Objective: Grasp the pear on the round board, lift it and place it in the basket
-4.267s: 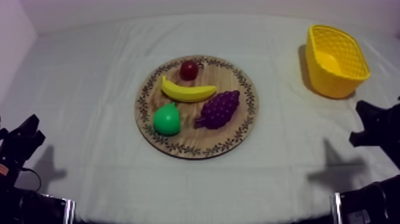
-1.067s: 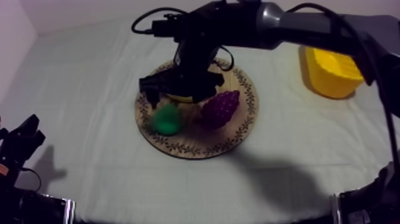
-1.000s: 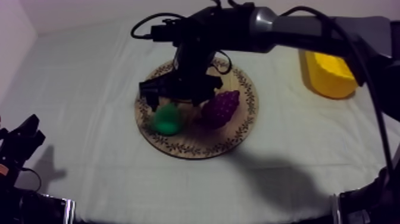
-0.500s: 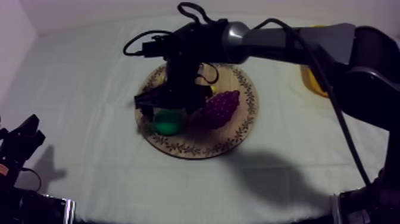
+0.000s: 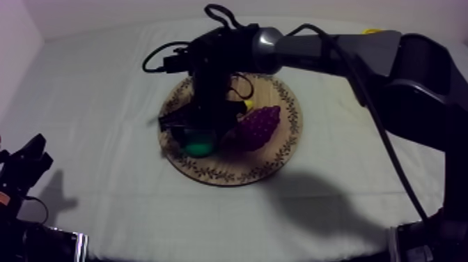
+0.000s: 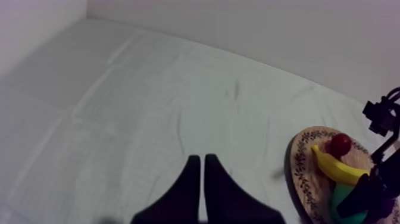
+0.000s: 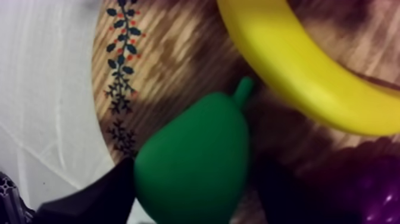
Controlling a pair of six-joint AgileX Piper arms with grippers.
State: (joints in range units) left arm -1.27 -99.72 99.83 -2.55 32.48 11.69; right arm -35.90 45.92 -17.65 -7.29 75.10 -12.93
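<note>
Right pincer [image 5: 198,134] lowered over the pear [image 7: 196,158], which lies on its side on the wooden board [image 7: 158,56], near the patterned rim on the side toward my left arm. Its stalk points at the banana [image 7: 303,65], just beside it. The pincer is released: one black finger [image 7: 92,199] stands at the rim-side flank of the pear and the other at the flank nearer the bunch of grapes [image 5: 256,127]. Both are close against the fruit, and no squeeze is evident. The pear rests on the board, not yet lifted. I judge it a light, stiff, hollow toy with a smooth, glossy skin. It should not dent or break, but it is likely to slip or squirt out if pinched on a sloping part. The best hold is therefore across the broad belly, where the flanks run nearly parallel, and not on the tapering neck or the thin stalk. The grapes-side finger has little room and could nudge the bunch as it closes. A sliver of the yellow basket [image 5: 372,31] shows beyond my arm, well apart from the board. My left pincer [image 6: 199,179] is clenched on nothing, its fingers together as a narrow wedge over the bare cloth of the bench [image 6: 119,101].
</note>
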